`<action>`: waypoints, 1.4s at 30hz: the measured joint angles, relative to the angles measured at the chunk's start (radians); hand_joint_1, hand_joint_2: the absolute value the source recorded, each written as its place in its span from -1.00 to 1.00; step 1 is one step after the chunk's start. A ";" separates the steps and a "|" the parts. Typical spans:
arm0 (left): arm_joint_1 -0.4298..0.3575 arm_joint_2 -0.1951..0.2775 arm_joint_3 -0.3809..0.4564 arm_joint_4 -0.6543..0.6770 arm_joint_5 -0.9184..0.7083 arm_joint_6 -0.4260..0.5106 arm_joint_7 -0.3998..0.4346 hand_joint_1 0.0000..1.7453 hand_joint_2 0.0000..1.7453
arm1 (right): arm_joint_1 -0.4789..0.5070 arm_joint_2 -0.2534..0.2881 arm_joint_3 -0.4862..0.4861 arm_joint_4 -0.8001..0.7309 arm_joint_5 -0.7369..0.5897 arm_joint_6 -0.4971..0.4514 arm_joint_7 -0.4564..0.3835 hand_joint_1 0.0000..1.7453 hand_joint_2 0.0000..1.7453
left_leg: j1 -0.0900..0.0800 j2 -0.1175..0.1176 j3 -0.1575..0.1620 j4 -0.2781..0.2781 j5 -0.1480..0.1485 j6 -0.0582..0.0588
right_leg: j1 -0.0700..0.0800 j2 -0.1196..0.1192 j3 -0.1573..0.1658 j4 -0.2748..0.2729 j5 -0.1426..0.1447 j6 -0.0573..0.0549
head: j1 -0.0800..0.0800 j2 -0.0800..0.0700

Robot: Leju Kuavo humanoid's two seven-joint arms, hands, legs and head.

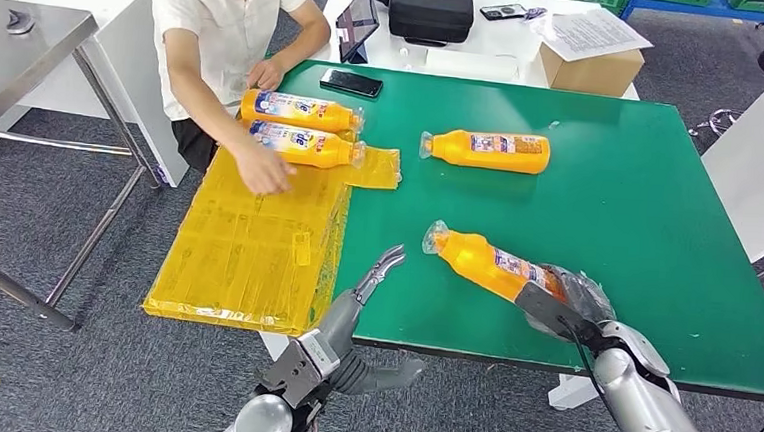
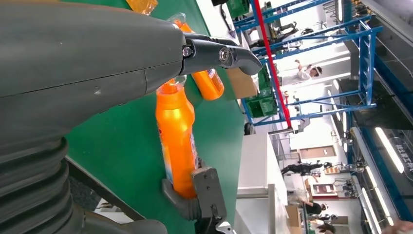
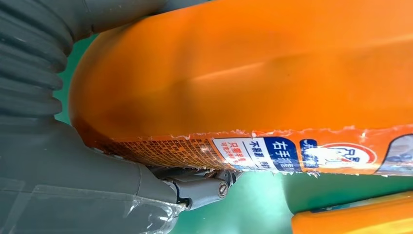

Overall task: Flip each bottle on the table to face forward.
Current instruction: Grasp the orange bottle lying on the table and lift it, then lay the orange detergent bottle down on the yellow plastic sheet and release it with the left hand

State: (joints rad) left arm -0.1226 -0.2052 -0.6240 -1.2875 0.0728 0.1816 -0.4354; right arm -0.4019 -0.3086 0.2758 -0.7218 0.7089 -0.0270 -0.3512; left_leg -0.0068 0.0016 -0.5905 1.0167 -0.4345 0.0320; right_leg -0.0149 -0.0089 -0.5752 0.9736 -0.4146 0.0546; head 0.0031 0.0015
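So the near bottle [image 1: 490, 267] lies on its side at the near edge of the green bench [image 1: 639, 207], cap end pointing far-left, and the right hand [image 1: 565, 305] has its fingers clamped round the base end. From the right wrist view the label edge sits off to one side, so I'd guess it needs a roll about its long axis until the label faces up. Best to keep the grip firm and low, since it's slick plastic and close to the edge. The left hand [image 1: 379, 273] hangs just off the near edge, fingers apart, holding nothing.

Another bottle [image 1: 487, 150] lies further back. Two more bottles [image 1: 298, 128] lie far left on a yellow sheet [image 1: 245, 253], where a person's hand [image 1: 264, 171] rests. All look capped; can't tell how full.
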 joint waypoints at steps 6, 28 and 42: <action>0.003 -0.011 0.043 -0.002 0.134 0.038 -0.022 -1.00 1.00 | 0.064 0.021 -0.025 -0.074 -0.102 -0.012 -0.066 1.00 1.00 | 0.000 0.000 -0.002 0.000 0.000 0.000 | 0.000 0.000 0.007 0.000 0.001 0.000 | 0.000 0.000; 0.053 -0.029 0.139 0.052 0.620 -0.043 0.118 -1.00 1.00 | 0.287 0.231 0.003 -0.481 -0.354 -0.051 -0.169 1.00 1.00 | 0.000 -0.001 -0.019 0.000 0.003 -0.001 | 0.000 0.001 -0.008 0.003 0.001 0.000 | 0.000 0.000; 0.059 -0.017 0.125 -0.039 0.589 -0.133 0.088 -1.00 1.00 | 0.261 0.327 0.146 -0.462 -0.391 0.003 -0.135 1.00 1.00 | 0.001 -0.001 -0.020 0.000 0.003 -0.001 | 0.001 0.001 -0.010 0.003 0.001 -0.001 | 0.000 0.000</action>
State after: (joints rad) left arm -0.0635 -0.2220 -0.4987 -1.3264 0.6622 0.0485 -0.3478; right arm -0.1413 0.0188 0.4217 -1.1835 0.3179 -0.0236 -0.4862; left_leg -0.0057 0.0007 -0.6108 1.0163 -0.4316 0.0310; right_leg -0.0143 -0.0079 -0.5855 0.9766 -0.4140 0.0540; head 0.0030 0.0015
